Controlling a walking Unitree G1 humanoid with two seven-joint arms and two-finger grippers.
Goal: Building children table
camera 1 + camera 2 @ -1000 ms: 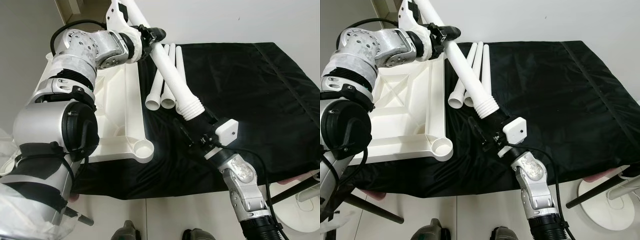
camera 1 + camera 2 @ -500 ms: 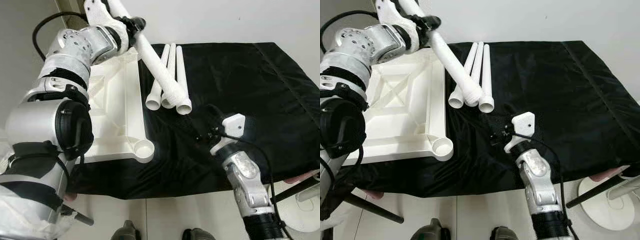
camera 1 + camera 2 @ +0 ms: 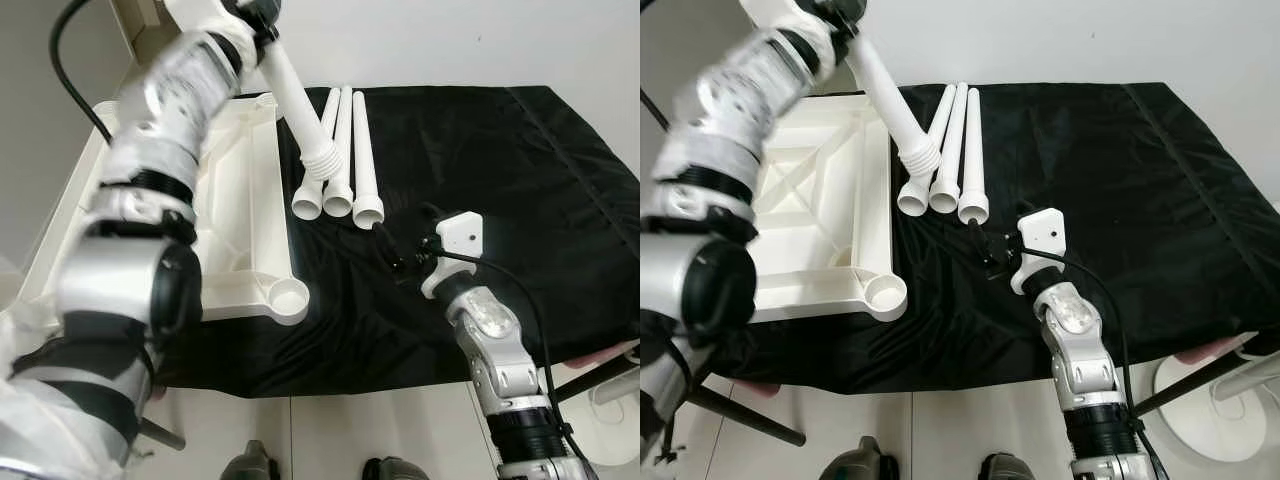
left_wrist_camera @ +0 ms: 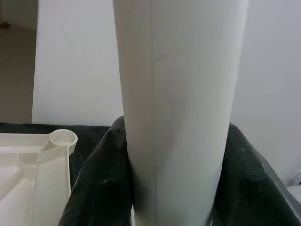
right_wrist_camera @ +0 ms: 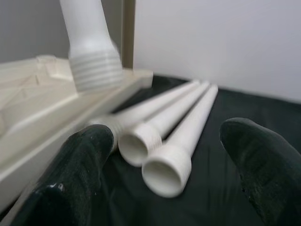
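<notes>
Both arms are silver metal with black joints and black cables; the right gripper (image 3: 400, 252) carries a white camera block.

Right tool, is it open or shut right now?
Open. The right tool has its two black fingers spread wide apart, empty, facing the open ends of the three legs on the cloth.

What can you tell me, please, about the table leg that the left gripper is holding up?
The held leg is a smooth white tube, plastic by the look, with a ribbed threaded collar at its lower end. The left gripper clamps its upper part, so it hangs tilted in the air above the three legs lying on the black cloth, beside the tabletop.
</notes>
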